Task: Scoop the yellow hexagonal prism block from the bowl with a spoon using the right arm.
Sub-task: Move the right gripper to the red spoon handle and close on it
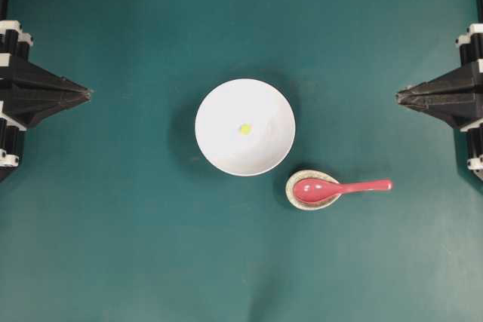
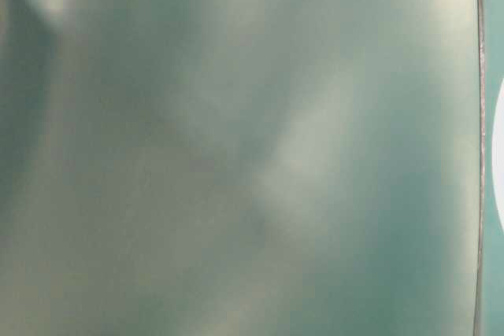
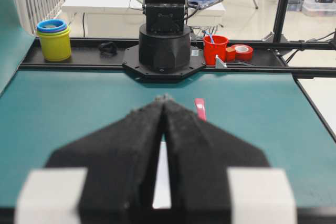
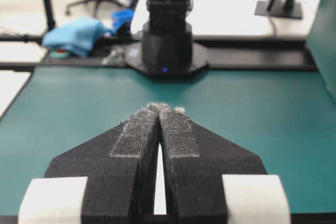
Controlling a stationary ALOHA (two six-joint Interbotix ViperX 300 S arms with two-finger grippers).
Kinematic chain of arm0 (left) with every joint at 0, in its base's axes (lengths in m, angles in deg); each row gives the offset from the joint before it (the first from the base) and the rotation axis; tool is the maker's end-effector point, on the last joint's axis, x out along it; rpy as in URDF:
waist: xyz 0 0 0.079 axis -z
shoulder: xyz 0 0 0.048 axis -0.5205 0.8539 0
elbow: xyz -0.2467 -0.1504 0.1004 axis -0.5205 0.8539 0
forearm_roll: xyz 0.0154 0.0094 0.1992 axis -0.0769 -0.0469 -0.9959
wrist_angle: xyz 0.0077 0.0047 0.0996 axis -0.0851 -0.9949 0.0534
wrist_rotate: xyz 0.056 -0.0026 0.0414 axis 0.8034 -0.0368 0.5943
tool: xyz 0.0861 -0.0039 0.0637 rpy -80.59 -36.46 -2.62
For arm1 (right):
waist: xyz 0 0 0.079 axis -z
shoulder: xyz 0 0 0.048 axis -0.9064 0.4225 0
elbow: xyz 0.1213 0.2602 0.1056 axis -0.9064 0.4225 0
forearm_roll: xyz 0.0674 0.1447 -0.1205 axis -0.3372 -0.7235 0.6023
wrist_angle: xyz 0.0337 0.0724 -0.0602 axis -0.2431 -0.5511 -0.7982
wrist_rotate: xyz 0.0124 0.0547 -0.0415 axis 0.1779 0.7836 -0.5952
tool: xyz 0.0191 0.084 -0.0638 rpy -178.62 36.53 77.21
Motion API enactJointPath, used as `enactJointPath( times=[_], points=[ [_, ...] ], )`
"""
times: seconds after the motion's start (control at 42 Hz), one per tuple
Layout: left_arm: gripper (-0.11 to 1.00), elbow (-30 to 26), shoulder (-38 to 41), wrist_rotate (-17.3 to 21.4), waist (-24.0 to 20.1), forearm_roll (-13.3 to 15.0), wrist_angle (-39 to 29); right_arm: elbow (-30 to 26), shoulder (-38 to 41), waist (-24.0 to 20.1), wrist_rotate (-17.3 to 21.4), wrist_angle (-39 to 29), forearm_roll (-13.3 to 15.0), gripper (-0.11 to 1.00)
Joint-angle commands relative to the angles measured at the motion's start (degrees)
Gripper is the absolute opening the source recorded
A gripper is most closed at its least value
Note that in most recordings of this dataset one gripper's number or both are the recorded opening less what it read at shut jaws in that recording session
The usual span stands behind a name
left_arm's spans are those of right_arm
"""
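The right end effector [image 1: 400, 96] sits parked at the right edge of the bench, its two padded jaws pressed together with nothing between them, pointing toward the middle. The left end effector [image 1: 87, 94] mirrors it at the left edge, likewise closed and empty. Both are well apart from everything they would need to handle.

By that measure the task has not begun. The spoon [image 1: 341, 188] lies with its scoop in a small speckled rest [image 1: 296, 197] and its handle pointing toward the right arm's side, untouched. The rest stands just beside the lower right rim of the bowl [image 1: 219, 145]. The block [image 1: 245, 129] lies on the bowl's floor, near the centre, on its own. Everything is left to do: reach for the handle, take hold of it, lift the spoon off the rest, carry it over the bowl, and work the scoop under the block.

The bench [image 1: 113, 246] is covered in a plain teal mat. The table-level view is almost wholly blurred teal, with a white sliver at its right edge. Past the bench, the left wrist view shows the right arm's base, a stack of yellow and blue cups [image 3: 53, 39], a red cup [image 3: 215, 49] and rolls of tape [image 3: 241, 52] on a black ledge. The right wrist view shows the opposite base, a blue cloth [image 4: 79, 33] and office chairs behind.
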Motion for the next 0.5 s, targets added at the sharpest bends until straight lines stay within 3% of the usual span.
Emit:
enactJointPath(
  times=[0.0, 0.476],
  points=[
    [0.0, -1.32, 0.53, -0.26, 0.09, -0.44, 0.26, -1.41, 0.44, 0.97, -0.7, 0.44, 0.0, 0.0],
    [0.0, -1.32, 0.7, -0.09, 0.09, -0.53, 0.18, -2.99, 0.88, 1.05, -2.55, 0.09, 0.18, 0.02]
  ],
)
